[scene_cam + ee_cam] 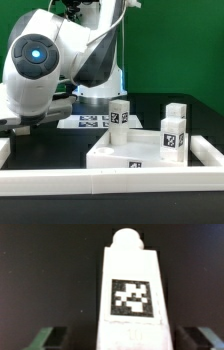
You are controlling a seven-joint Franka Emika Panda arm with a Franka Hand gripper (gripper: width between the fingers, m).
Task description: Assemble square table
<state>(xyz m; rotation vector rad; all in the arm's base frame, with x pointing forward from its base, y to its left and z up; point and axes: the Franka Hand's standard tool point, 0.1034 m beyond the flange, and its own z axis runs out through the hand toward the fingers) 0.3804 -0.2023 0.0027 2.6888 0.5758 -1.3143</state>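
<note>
In the wrist view a white leg (132, 286) with a black-and-white tag and a rounded tip lies on the dark table, lengthwise between my fingers. My gripper (125, 338) is open. One finger (45, 338) and the other (207, 336) stand on either side of the leg, with dark gaps between them and it. In the exterior view the white square slab (125, 152) lies on the table with an upright leg (120, 114) at its back and two more legs (174, 132) at its right. The arm hides my gripper there.
The long low white border wall (110, 181) runs along the front of the exterior view, with a side piece (208, 150) at its right. The marker board (93, 122) lies behind the slab. The robot's bulky arm (50, 65) fills the exterior view's left.
</note>
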